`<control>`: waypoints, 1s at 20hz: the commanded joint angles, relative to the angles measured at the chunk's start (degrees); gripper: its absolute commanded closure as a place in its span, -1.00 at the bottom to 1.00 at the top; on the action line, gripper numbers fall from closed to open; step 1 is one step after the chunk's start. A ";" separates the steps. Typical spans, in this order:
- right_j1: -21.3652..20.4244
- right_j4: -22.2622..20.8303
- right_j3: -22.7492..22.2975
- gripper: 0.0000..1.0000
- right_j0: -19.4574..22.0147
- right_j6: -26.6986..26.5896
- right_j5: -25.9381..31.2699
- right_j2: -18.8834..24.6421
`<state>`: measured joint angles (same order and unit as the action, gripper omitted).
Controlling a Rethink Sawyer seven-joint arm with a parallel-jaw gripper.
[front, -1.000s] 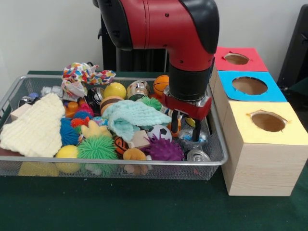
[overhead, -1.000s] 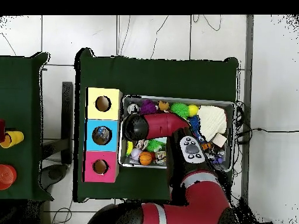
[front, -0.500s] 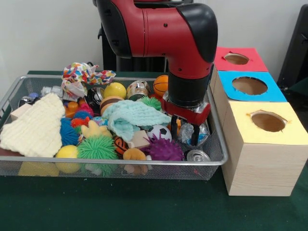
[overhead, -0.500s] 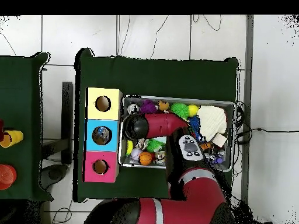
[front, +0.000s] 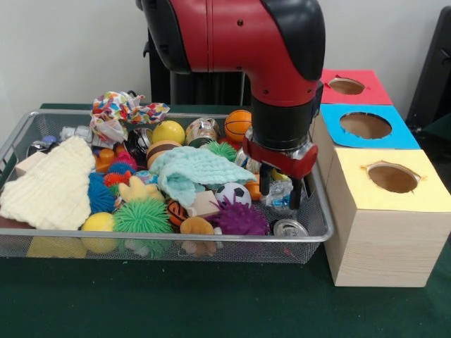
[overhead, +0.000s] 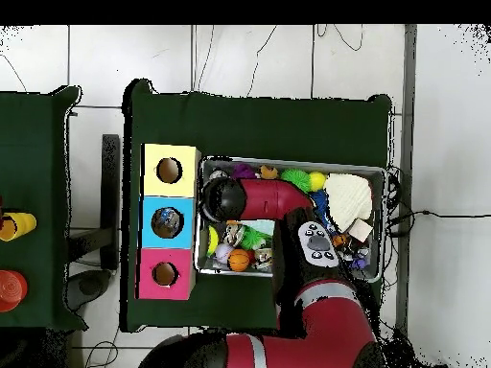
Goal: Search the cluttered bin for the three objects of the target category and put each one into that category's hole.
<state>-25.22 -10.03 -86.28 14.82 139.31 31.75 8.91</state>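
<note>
Tool (front: pixel 281 190) open around crumpled plastic bottle (front: pixel 280 195) (clear), in wire bin (front: pixel 313 232)

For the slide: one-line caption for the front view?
Sawyer gripper straddles a crumpled clear plastic bottle in the cluttered wire bin beside three sorting boxes.

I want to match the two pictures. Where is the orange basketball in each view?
Front view: the orange basketball lies at the far edge of the wire bin, left of the arm.
Overhead view: it lies near the bin's bottom-left corner.
Shared landmark: the blue box.
</note>
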 commanded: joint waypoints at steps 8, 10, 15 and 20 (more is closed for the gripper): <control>-0.73 2.92 4.50 -1.00 0.62 2.76 11.98 -2.33; 0.63 2.38 4.47 -1.00 0.47 3.04 11.04 -2.83; 4.91 1.49 6.33 -1.00 -1.28 5.09 9.65 -5.28; 7.03 2.46 8.04 -1.00 -2.13 5.92 9.50 -6.17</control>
<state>-23.39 -8.07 -81.18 13.60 139.31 38.46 3.61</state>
